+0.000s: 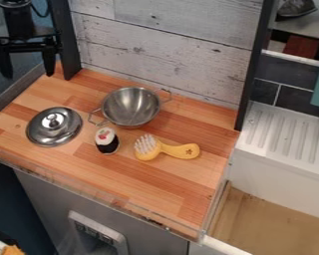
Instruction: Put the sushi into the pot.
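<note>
Nearest the camera, noted at the bottom left corner: orange piece point(13, 250), cut off by the edge of the view. Next to be recorded, grey front panel point(152, 233) with a light frame point(113, 231) set into it, below the wooden worktop point(169, 191). On that worktop, toward its middle: sushi point(107, 141), dark-sided with white top and red marking, standing upright outside the pot point(131, 107). Located just in front of the pot, between lid and brush; contact with the pot's near handle impossible to confirm. Found to the right of the sushi: yellow brush point(147, 155), white bristles up, handle pointing right. To the left: round metal lid point(54, 133), resting knob up. Behind the sushi, metal pot upright, mouth up, one wire handle at each side. At the upper left, beside the black post point(66, 42): black gripper point(28, 73), pointing down, well apart from the sushi, fingers spread wide. Logged at the right: ridged white drainboard point(282, 132), with brown-bottomed basin point(275, 224) in front. Along the back, whitewashed plank panel point(169, 35), upright behind the pot
</note>
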Controlling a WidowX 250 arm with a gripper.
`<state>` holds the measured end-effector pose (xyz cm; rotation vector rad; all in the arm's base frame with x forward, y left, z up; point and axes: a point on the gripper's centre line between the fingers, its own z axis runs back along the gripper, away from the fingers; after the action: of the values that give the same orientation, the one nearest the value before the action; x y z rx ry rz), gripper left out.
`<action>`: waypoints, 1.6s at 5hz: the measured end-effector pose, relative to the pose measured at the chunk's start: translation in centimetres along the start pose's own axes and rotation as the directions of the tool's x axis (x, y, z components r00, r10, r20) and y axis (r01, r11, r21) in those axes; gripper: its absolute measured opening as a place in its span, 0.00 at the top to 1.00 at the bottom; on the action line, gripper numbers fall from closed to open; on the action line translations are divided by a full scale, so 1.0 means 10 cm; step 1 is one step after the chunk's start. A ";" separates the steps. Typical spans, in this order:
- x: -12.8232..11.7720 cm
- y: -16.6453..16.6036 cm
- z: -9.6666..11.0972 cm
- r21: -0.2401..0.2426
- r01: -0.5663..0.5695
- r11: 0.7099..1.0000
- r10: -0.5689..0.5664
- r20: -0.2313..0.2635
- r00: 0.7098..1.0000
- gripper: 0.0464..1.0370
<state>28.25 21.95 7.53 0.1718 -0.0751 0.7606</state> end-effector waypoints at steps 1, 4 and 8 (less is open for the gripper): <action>-0.04 -0.01 -0.10 0.001 0.003 1.000 -0.003 -0.026 1.000 0.04; -0.75 -0.39 -0.20 -0.043 0.241 0.970 -0.239 0.049 0.970 0.04; -1.00 -0.82 -0.52 -0.010 0.428 0.904 -0.427 0.068 0.902 0.04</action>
<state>26.74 10.27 0.04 0.1817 -0.1036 0.3134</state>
